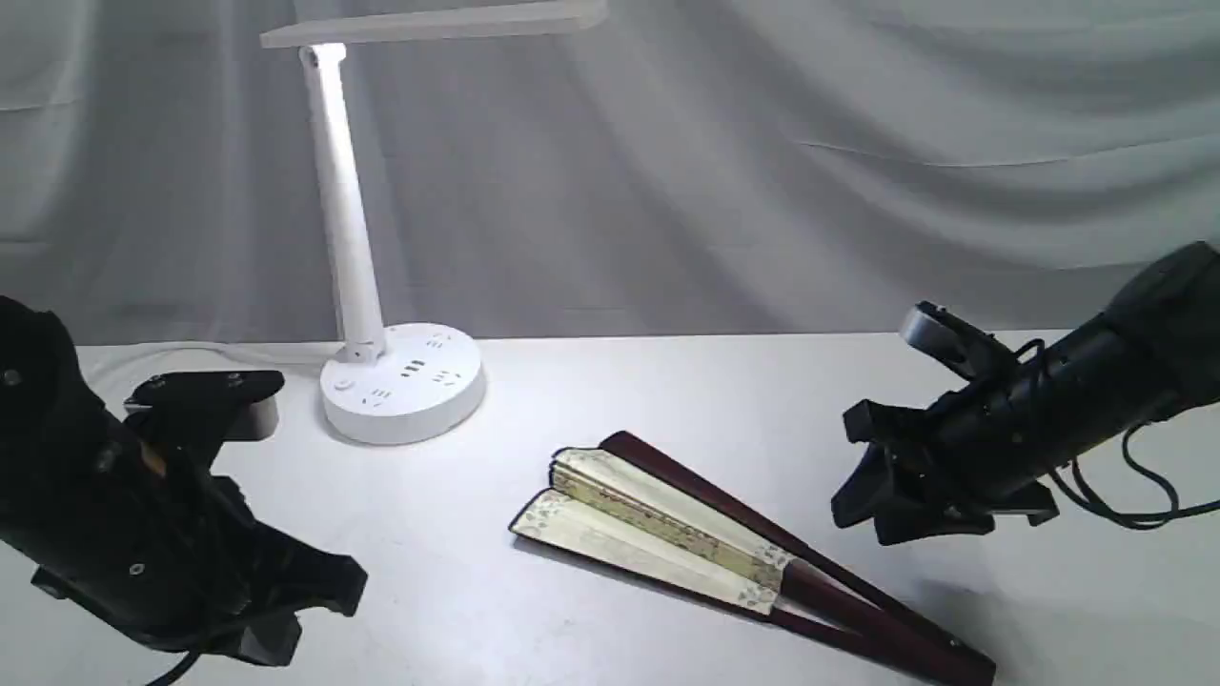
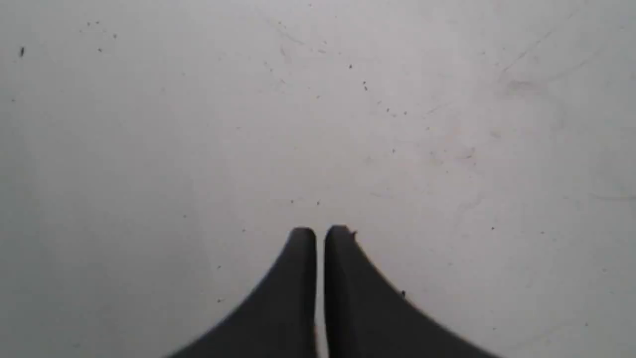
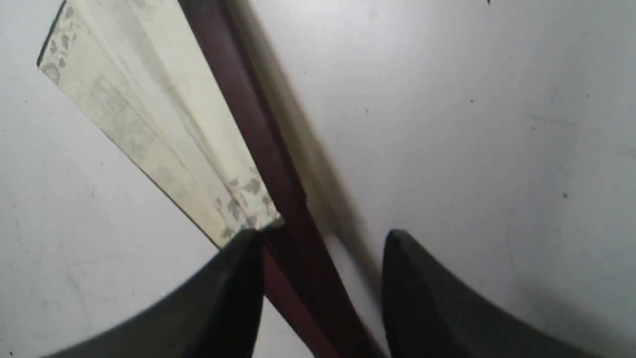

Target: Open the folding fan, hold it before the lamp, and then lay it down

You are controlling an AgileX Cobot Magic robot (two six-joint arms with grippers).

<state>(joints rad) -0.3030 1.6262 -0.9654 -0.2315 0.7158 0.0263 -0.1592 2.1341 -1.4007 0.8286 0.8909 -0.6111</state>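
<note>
The left claw (image 2: 320, 234) is closed above the table (image 2: 397, 124). The right claw (image 3: 323, 236) stands open over the folding fan (image 1: 658, 529), which lies barely spread near the lamp (image 1: 400, 381).

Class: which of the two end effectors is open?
The right end effector, by the fan: its jaws stand apart. The left end effector has its jaws shut together over the table.
</note>
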